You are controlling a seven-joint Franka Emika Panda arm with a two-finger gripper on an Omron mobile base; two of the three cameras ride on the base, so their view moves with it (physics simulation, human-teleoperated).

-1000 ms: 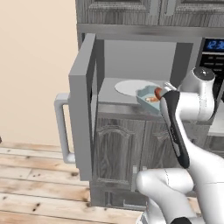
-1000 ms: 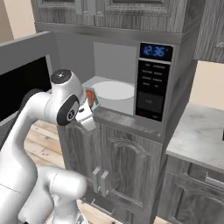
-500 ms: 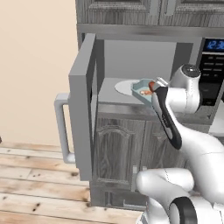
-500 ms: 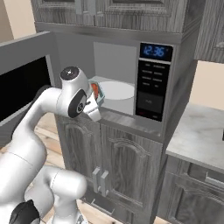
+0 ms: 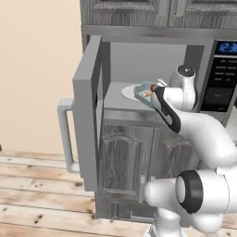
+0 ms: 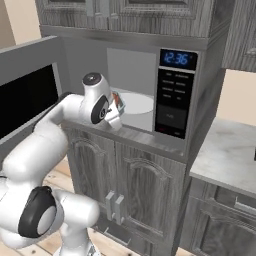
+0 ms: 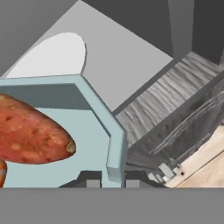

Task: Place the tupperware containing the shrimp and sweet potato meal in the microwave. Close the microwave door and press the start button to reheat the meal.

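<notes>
Left base view: tupperware [image 5: 144, 90] held at the microwave [image 5: 152, 69] mouth, over the near edge of the turntable [image 5: 128, 91].
Right base view: end effector [image 6: 117, 104] just outside the cavity; turntable lies ahead, deeper in.
Hand view: fingertips [image 7: 92, 178] pinching the tub's rim; sweet potato [image 7: 30, 131] inside.

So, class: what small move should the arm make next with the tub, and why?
Probably carry the pale teal opaque tub a little further inward, then lower it. The jaws pinch its rim, it hangs at the silver-grey microwave's opening, and the round white turntable lies just beyond it.
</notes>
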